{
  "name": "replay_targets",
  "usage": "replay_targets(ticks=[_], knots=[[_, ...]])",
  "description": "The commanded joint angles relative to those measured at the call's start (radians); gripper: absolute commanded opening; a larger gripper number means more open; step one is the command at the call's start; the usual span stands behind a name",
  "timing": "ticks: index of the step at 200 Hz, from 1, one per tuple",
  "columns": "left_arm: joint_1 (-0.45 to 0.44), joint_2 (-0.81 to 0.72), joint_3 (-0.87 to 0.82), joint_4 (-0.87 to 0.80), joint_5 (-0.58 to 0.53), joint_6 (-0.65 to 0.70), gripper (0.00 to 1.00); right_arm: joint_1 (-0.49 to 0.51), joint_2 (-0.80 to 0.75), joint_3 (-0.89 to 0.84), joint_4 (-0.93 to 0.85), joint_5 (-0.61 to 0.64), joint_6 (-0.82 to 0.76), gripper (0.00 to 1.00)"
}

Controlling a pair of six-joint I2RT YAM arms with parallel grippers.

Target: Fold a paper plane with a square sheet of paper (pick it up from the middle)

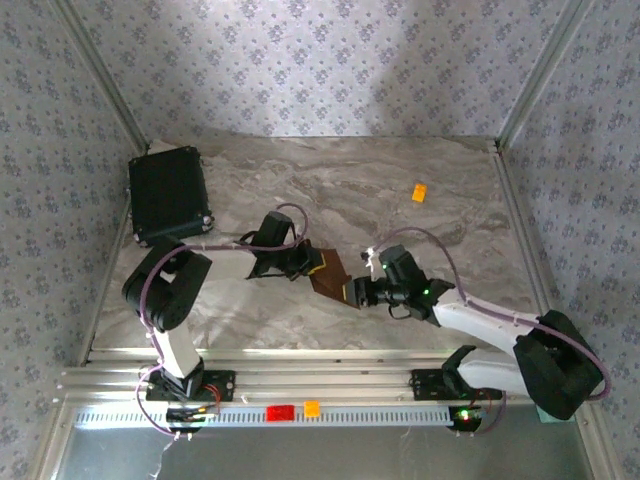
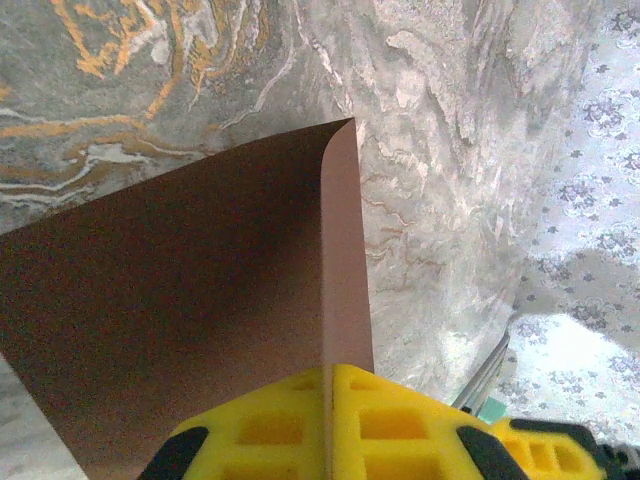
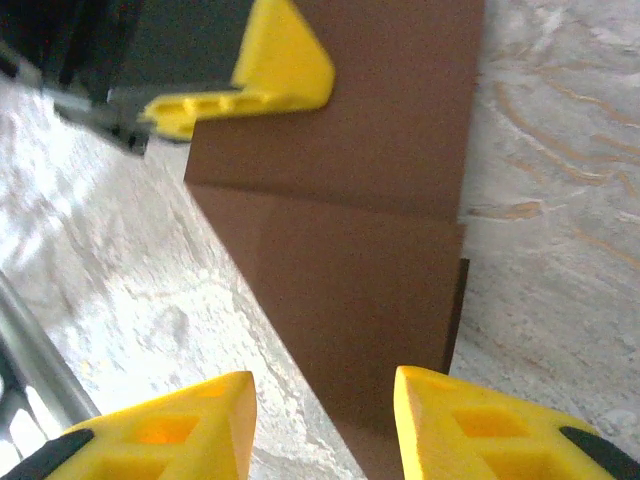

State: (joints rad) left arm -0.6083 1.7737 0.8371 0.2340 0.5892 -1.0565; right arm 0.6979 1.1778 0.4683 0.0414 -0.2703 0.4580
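Overhead view of a marble-patterned bench (image 1: pixel 400 170) with two robot arms reaching toward its middle. Between them is a dark brown sheet of paper (image 1: pixel 327 270), already partly folded.

The left end effector (image 2: pixel 327 385) is closed, its yellow fingers (image 2: pixel 400 425) pinched together on a creased edge of the paper. From its wrist camera, a narrow flap bends away to the right along that crease, and the wider part spreads out to the left.

The right end effector (image 3: pixel 325 400) has its yellow fingers apart. The near end of the paper runs into the gap between them, but nothing is clamped there. A straight crease crosses the paper further up, close to where a left finger tip shows.

A black case (image 1: pixel 168 195) sits at the far left corner and a small orange block (image 1: pixel 419 192) at the far right, both well apart from the paper.

The step in hand looks like a change of grip between the arms, ahead of the next fold. To do it well, the left pinch needs to be firm on the crease so the layers do not slide. The right fingers should close squarely across the edge rather than on a corner. Thin paper buckles and tears easily, so the two arms should not pull against each other, and the edges should be lined up before any crease is pressed.
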Motion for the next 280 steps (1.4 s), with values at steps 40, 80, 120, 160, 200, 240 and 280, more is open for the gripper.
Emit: replay_targets(ticks=[40, 80, 120, 160, 200, 240, 280], knots=[[-0.002, 0.002, 0.069, -0.049, 0.058, 0.052, 0.18, 0.216, 0.006, -0.017, 0.011, 0.41, -0.274, 0.44], [-0.007, 0.01, 0.109, -0.086, 0.075, 0.083, 0.21, 0.312, 0.052, -0.033, 0.067, 0.55, -0.367, 0.45], [-0.007, 0.013, 0.129, -0.114, 0.074, 0.098, 0.21, 0.357, 0.135, -0.016, 0.08, 0.682, -0.383, 0.45], [-0.007, 0.018, 0.129, -0.116, 0.074, 0.098, 0.2, 0.349, 0.159, -0.041, 0.135, 0.695, -0.406, 0.43], [-0.007, 0.023, 0.136, -0.116, 0.073, 0.096, 0.19, 0.328, 0.175, -0.064, 0.165, 0.649, -0.411, 0.36], [-0.007, 0.027, 0.142, -0.115, 0.075, 0.095, 0.18, 0.322, 0.188, -0.08, 0.199, 0.637, -0.419, 0.35], [-0.007, 0.027, 0.138, -0.117, 0.074, 0.096, 0.17, 0.316, 0.188, -0.095, 0.242, 0.625, -0.423, 0.29]])
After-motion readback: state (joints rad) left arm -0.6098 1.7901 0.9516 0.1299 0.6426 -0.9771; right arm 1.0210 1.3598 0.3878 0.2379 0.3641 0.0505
